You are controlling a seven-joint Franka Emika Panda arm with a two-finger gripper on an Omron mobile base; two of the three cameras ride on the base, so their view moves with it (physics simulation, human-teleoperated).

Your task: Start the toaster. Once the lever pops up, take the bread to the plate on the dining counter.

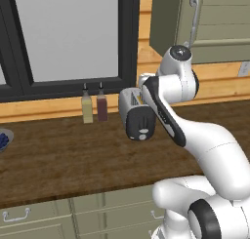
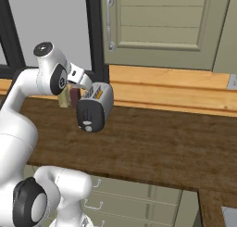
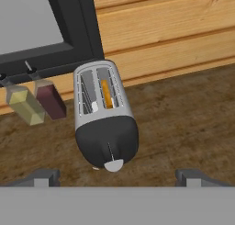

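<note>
Here, from the hand view, I look down into the toaster (image 3: 104, 123): the bread (image 3: 107, 93) shows as an orange-tan edge sunk in the right-hand slot, and my gripper (image 3: 117, 177) hangs above with its fingertips (image 3: 43, 177) spread wide apart, holding nothing. From the left base view the slots are partly hidden by my arm. The toaster stands on the wood counter (image 1: 58, 150) beside two slim bottles (image 1: 94, 105).

Both base views look forward and down from behind the arm, sharing the silver, black-faced toaster (image 1: 136, 113) ahead of the hand; the hand view looks steeply down, close above it.
</note>
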